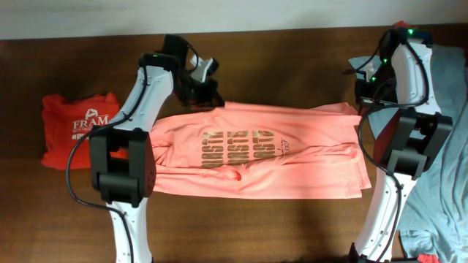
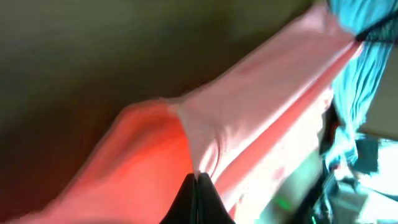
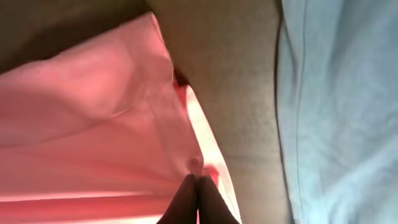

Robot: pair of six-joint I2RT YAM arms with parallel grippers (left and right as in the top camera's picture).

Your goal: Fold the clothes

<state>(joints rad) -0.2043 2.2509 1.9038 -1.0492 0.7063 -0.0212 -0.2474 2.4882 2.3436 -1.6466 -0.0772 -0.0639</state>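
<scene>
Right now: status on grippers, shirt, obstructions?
Both shut on salmon-pink shirt: left gripper, right gripper, at far edge. Shirt partly lifted off the table. Off to sides: red shirt, grey-blue shirt.

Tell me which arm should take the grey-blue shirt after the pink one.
Right. The grey-blue shirt lies at the right end, beside the right tool, which is shut on the salmon-pink shirt there. The left tool pinches its opposite end.

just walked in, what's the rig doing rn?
Both arms are on the salmon-pink T-shirt with dark lettering, which is partly lifted off the dark wooden table. The left claw is shut on the shirt's far edge at one end, and the right claw pinches its far corner at the other. A red T-shirt with white print lies bunched beside the left arm; a grey-blue T-shirt lies loose by the right.
</scene>
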